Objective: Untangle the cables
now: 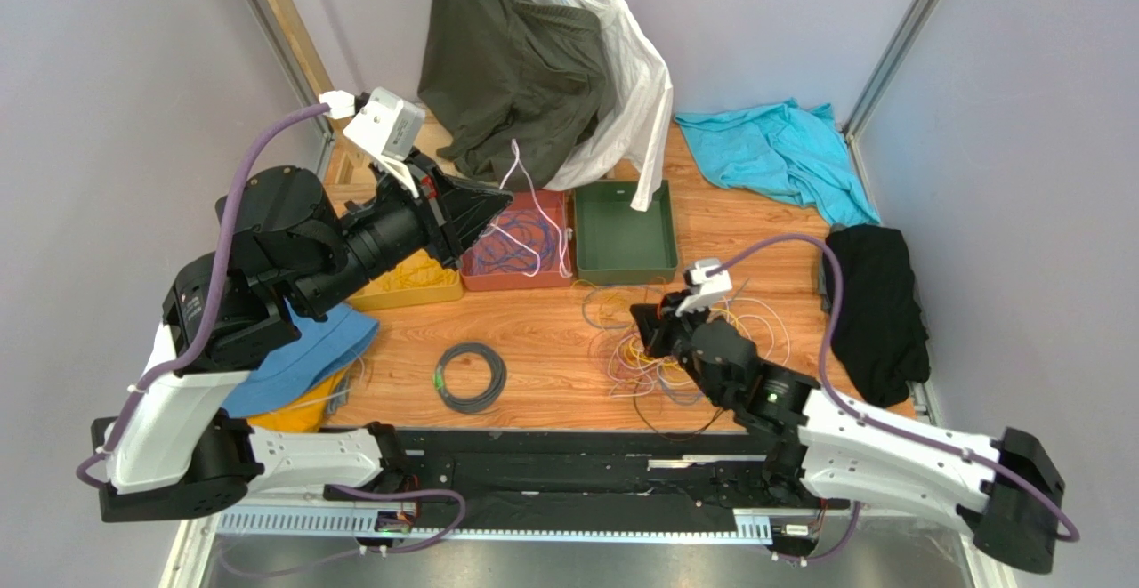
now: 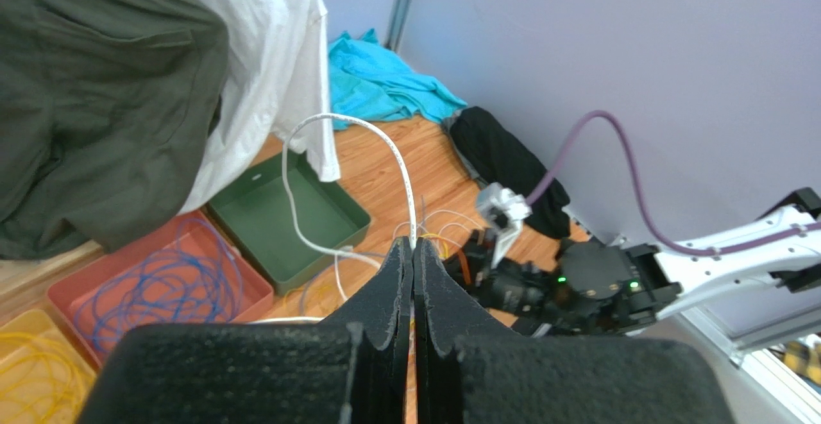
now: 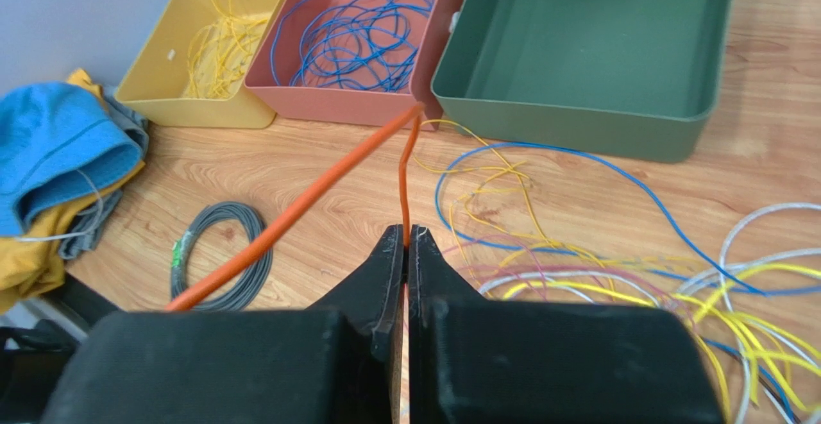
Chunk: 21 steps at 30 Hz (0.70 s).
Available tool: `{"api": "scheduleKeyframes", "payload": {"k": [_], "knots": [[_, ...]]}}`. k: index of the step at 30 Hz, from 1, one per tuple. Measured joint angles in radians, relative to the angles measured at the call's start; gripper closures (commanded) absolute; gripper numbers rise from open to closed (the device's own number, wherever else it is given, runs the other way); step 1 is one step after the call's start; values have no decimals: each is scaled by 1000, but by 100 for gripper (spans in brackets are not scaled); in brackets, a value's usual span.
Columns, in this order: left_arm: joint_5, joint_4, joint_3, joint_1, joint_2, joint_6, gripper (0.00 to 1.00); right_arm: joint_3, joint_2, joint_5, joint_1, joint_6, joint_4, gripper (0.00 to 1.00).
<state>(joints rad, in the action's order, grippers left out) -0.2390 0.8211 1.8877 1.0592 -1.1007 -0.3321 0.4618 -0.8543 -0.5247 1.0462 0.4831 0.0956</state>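
A tangle of thin cables (image 1: 642,355), yellow, white, purple and blue, lies on the wooden table at centre right; it also shows in the right wrist view (image 3: 626,275). My left gripper (image 1: 497,201) is raised above the red tray and is shut on a white cable (image 2: 332,116) that arches up from the fingertips (image 2: 412,248) and drops towards the tangle. My right gripper (image 1: 642,328) sits low at the tangle's left edge and is shut (image 3: 406,236) on an orange-red cable (image 3: 328,179), which bends back by the trays. A dark grey coil (image 1: 471,377) lies apart on the table.
Three trays stand in a row at the back: yellow (image 1: 408,284) with yellow cable, red (image 1: 484,275) with blue cable, green (image 1: 624,268). Olive and white garments (image 1: 515,54) hang behind. A teal cloth (image 1: 776,148), a black cloth (image 1: 876,308) and a blue cloth (image 1: 301,355) lie around.
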Motion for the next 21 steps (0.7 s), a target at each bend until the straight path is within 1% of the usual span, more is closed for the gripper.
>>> {"api": "scheduleKeyframes", "payload": {"k": [6, 7, 8, 9, 11, 12, 16, 17, 21], "knots": [[-106, 2, -84, 1, 34, 10, 100, -102, 335, -44, 0, 69, -162, 100], [-127, 0, -105, 1, 39, 12, 100, -116, 384, -54, 0, 77, -185, 98], [-143, -3, -127, 1, 45, 17, 100, -129, 420, -65, 0, 86, -206, 77], [-155, -5, -145, 1, 45, 21, 100, -139, 443, -72, 0, 93, -224, 60], [-172, -5, -170, 1, 40, 27, 100, -151, 451, -79, -1, 114, -266, 36], [-177, -5, -173, 1, 31, 29, 100, -151, 439, -79, -2, 117, -291, 32], [-194, -30, -175, 1, -8, 39, 100, -119, 345, -77, -2, 124, -383, 21], [-199, -43, -181, 1, -19, 43, 100, -96, 318, -77, -2, 124, -412, 12], [-208, -92, -227, -14, -67, 50, 100, 29, 280, -77, -2, 111, -500, 11]]}}
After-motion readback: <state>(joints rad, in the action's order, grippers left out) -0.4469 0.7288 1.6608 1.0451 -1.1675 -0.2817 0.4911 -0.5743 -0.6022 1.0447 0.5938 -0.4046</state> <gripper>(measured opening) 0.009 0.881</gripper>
